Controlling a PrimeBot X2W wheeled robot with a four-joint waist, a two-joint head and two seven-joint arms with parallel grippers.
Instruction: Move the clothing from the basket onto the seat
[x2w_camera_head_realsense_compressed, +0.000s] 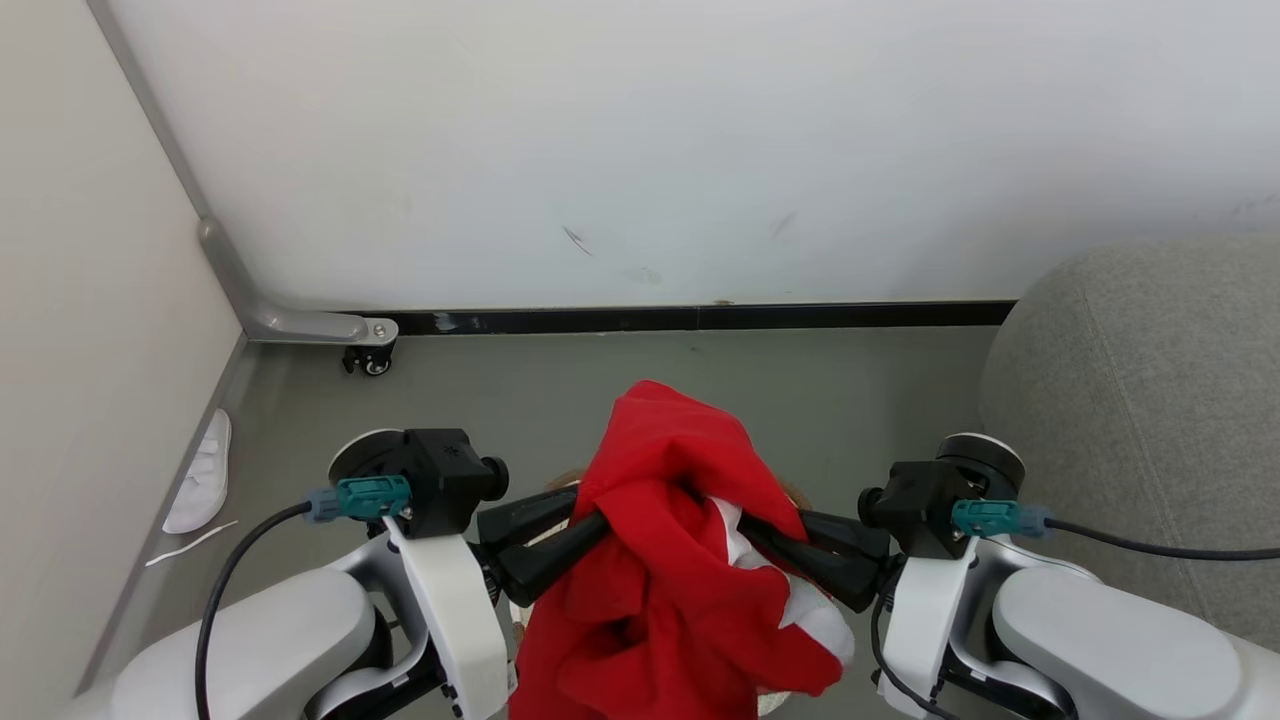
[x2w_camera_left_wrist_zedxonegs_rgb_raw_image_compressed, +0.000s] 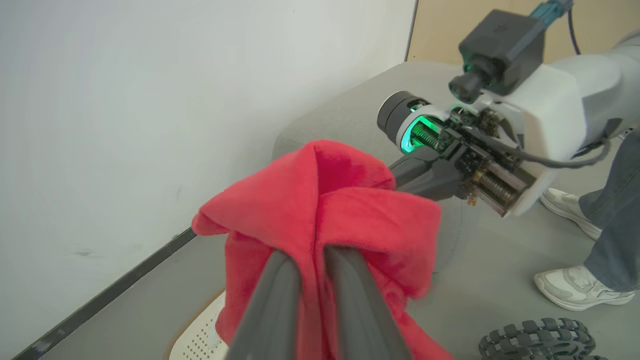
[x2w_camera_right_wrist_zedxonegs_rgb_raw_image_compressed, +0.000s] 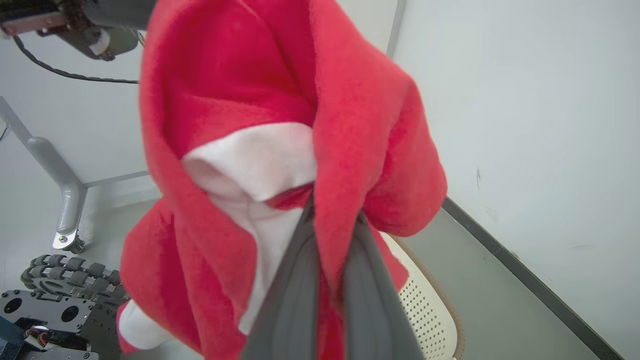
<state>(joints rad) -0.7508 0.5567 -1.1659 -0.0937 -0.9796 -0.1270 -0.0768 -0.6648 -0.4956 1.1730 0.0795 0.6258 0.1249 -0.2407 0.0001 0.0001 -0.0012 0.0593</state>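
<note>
The clothing (x2w_camera_head_realsense_compressed: 660, 580), a bright red garment with a white cloth piece (x2w_camera_right_wrist_zedxonegs_rgb_raw_image_compressed: 260, 160) inside its folds, hangs bunched in the air between my two grippers. My left gripper (x2w_camera_head_realsense_compressed: 585, 525) is shut on its left side, with the red fabric pinched between the fingers (x2w_camera_left_wrist_zedxonegs_rgb_raw_image_compressed: 270, 300). My right gripper (x2w_camera_head_realsense_compressed: 762, 532) is shut on its right side, fingertips buried in the cloth (x2w_camera_right_wrist_zedxonegs_rgb_raw_image_compressed: 225, 75). The basket (x2w_camera_right_wrist_zedxonegs_rgb_raw_image_compressed: 425, 310) stands on the floor right below, mostly hidden by the clothing; its perforated cream wall (x2w_camera_left_wrist_zedxonegs_rgb_raw_image_compressed: 200, 335) and brown rim (x2w_camera_head_realsense_compressed: 563, 480) peek out. The grey seat (x2w_camera_head_realsense_compressed: 1130, 420) lies to the right.
White walls meet in a corner ahead and to the left. A grey metal leg with a caster (x2w_camera_head_realsense_compressed: 300, 325) stands at the wall, and a white slipper (x2w_camera_head_realsense_compressed: 200, 475) lies by the left wall. A person's shoes (x2w_camera_left_wrist_zedxonegs_rgb_raw_image_compressed: 580, 290) stand near my base's wheel (x2w_camera_left_wrist_zedxonegs_rgb_raw_image_compressed: 537, 340).
</note>
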